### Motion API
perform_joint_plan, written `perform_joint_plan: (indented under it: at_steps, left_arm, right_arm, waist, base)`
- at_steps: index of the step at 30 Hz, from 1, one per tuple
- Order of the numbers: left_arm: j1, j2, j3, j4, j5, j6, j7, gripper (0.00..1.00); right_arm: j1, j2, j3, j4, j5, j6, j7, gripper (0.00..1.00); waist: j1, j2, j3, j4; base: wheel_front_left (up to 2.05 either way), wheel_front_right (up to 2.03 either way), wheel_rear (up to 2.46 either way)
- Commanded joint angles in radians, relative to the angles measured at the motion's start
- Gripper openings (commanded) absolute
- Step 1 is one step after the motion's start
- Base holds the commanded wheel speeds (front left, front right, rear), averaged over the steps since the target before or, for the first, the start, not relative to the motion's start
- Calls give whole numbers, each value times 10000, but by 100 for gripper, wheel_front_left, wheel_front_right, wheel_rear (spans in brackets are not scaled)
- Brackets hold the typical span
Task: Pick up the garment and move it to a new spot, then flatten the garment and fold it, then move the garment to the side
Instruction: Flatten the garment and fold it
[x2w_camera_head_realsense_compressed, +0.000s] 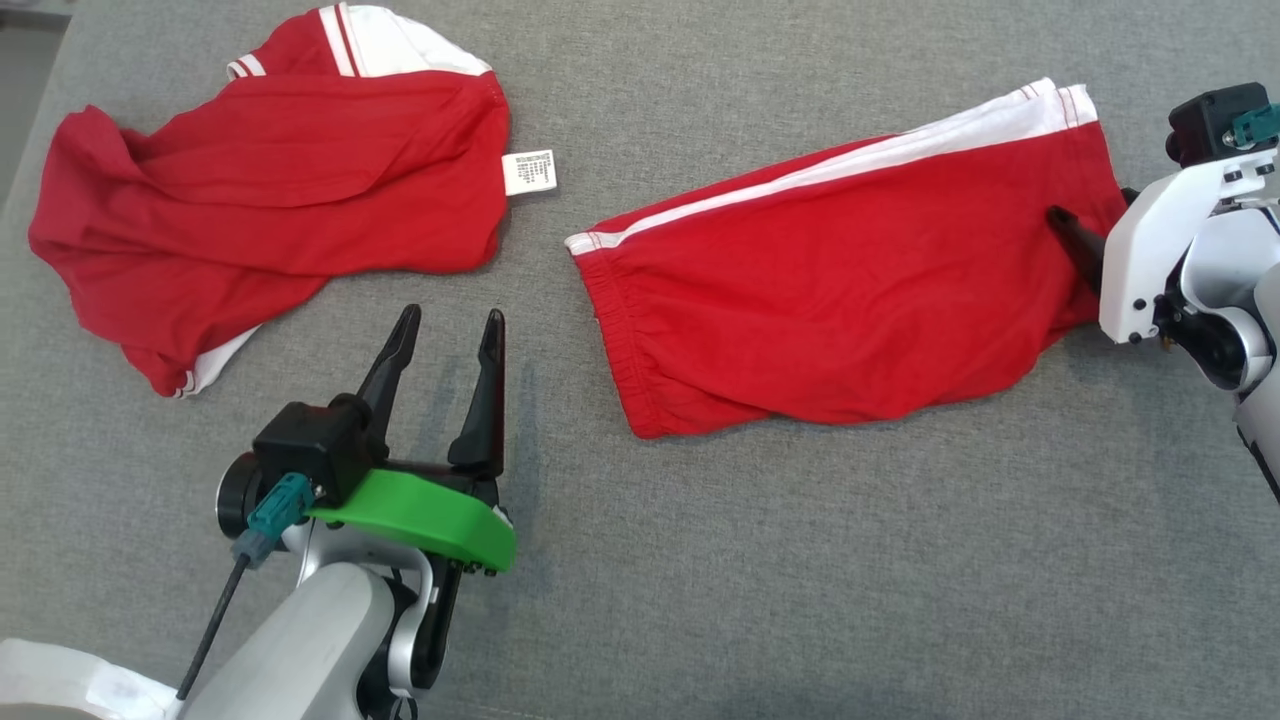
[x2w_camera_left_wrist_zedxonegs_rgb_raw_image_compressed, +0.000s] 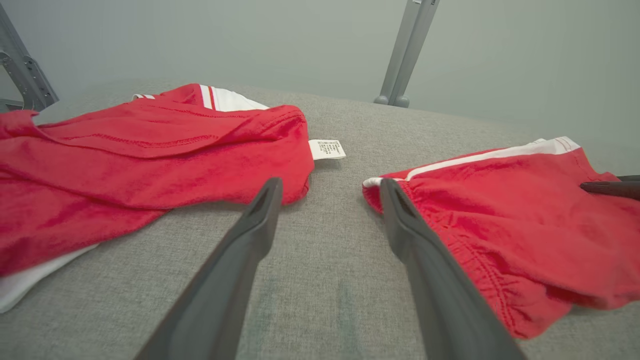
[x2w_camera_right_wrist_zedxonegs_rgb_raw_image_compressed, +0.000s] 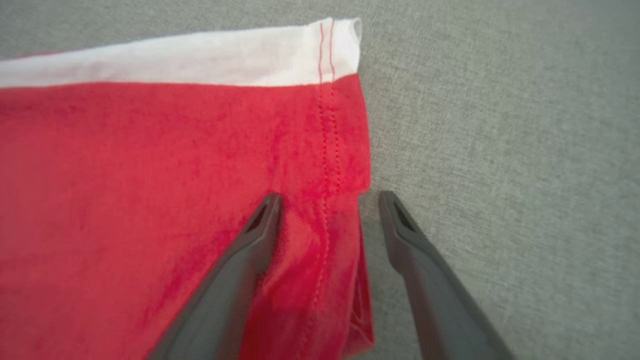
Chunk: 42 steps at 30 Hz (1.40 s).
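Red shorts (x2w_camera_head_realsense_compressed: 850, 300): flat on grey cloth surface (x2w_camera_head_realsense_compressed: 800, 560), right side.
Right gripper (x2w_camera_right_wrist_zedxonegs_rgb_raw_image_compressed: 330, 200): fingers spread, straddling the shorts' right hem edge.
Left gripper (x2w_camera_head_realsense_compressed: 450, 325): spread, empty, near side, beside crumpled red garment (x2w_camera_head_realsense_compressed: 270, 200) at far left.

Head cam looks nearly straight down on the grey counter (x2w_camera_head_realsense_compressed: 800, 560) from high up. Left wrist cam sits low, skimming toward the back wall (x2w_camera_left_wrist_zedxonegs_rgb_raw_image_compressed: 300, 40). Right wrist cam's close over the right-hand red garment (x2w_camera_right_wrist_zedxonegs_rgb_raw_image_compressed: 150, 175), which all three catch.
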Motion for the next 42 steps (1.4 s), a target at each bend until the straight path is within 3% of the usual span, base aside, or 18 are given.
perform_joint_plan:
  at_steps: [1, 6, 9, 23, 33, 42]
  left_arm:
    - [182, 70, 40, 52, 60, -53, -24, 100]
    - [621, 90, 119, 232, 106, -377, -84, 100]
    - [897, 116, 146, 379, 138, -580, -99, 100]
    - [2172, 41, 1163, 820, 698, -1432, -89, 100]
    - [2677, 178, 1353, 970, 1146, -2089, -90, 100]
    - [3127, -44, 1878, 822, 1462, -2436, -90, 100]
  right_arm:
    - [347, 46, 71, 148, -37, -5, 158, 100]
    - [785, 282, 117, 106, 309, 1, 594, 100]
    - [1018, 348, 53, -25, 599, 1, 706, 0]
    - [2253, 487, -1305, -618, 2488, -7, 1044, 0]
    - [3533, 632, -2612, -714, 3034, -7, 1015, 0]
    - [4720, 1116, -3500, -1013, 3021, -7, 400, 0]
  waist:
    - [0, 0, -55, 83]
    - [0, 0, -235, 175]
    - [0, 0, -398, 168]
    - [0, 0, -1693, -556]
    - [0, 0, -2390, -1310]
    - [0, 0, -2461, -1622]
  base:
    - [0, 0, 0]
    - [0, 0, 0]
    - [0, 0, 0]
    - [0, 0, 0]
    - [0, 0, 0]
    - [0, 0, 0]
